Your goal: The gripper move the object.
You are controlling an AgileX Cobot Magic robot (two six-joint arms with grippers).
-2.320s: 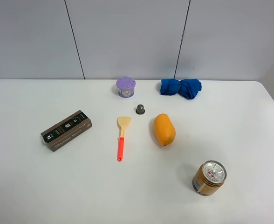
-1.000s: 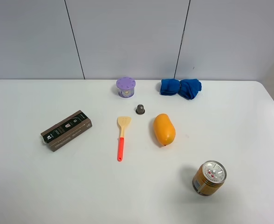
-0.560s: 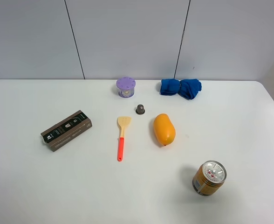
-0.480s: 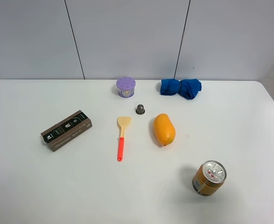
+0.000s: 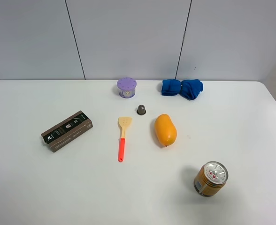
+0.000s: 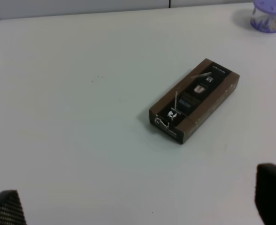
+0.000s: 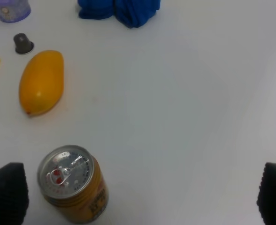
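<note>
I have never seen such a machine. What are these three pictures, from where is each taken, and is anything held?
It is a robot with two arms. One picture looks down from a high camera; neither arm shows there. The other two come from cameras on each wrist, where the dark corner shapes are the fingers, spread apart and holding nothing.

On the white table lie a tiny dark capsule, the thing to move, a purple container, a blue cloth, a mango, a spatula, a brown box and a gold can.
</note>
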